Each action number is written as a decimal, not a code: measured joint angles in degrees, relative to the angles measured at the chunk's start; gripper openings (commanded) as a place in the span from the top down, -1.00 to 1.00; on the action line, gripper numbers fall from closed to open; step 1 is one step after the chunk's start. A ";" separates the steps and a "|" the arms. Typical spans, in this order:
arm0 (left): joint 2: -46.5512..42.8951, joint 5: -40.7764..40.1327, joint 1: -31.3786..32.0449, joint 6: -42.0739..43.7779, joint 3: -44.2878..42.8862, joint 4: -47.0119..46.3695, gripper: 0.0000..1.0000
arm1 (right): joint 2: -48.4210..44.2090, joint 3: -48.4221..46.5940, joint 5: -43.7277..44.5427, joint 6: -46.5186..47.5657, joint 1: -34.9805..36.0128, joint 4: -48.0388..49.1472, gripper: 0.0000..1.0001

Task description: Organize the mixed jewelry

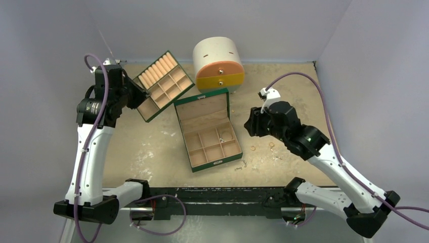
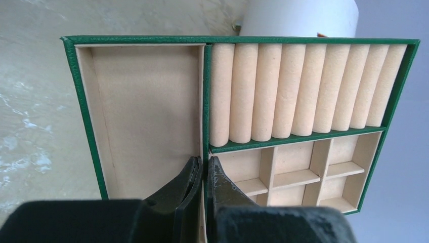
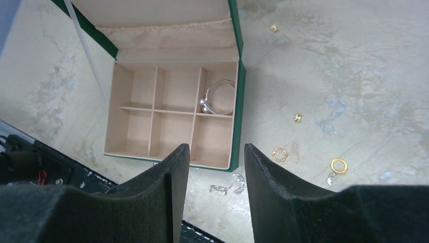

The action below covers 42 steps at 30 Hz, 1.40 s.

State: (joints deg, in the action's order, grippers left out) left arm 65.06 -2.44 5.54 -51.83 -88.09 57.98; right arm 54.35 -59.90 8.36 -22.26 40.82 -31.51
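Putting jewellery tray into green box: right tool half-open, empty; left tool clamped on tray divider; next, lowering tray into box.

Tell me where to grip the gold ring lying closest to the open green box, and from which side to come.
Take the gold ring across its thin band, straight down from above: it lies flat on the table, so a sideways approach finds nothing to pinch. The open right tool probably suits, one finger either side; the green box wall stands clear of it.
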 measured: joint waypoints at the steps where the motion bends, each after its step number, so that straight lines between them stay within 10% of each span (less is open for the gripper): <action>1: 0.13 1.07 0.35 0.00 -0.26 0.39 1.00 | -0.59 -0.61 0.37 -0.02 0.00 -0.63 0.05; 26: 4.26 -1.09 37.20 -12.74 12.11 -12.48 1.00 | -6.80 -8.15 14.49 -2.23 0.00 -12.33 -0.02; 42: 8.33 -8.63 45.40 -20.96 27.02 -24.63 1.00 | -9.49 -9.40 16.81 -3.89 0.00 -14.88 -0.03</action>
State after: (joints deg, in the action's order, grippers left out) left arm 73.38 -11.07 50.94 -72.79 -61.08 33.34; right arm 44.86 -69.30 25.17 -26.15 40.82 -46.39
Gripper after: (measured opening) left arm 0.029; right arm 0.514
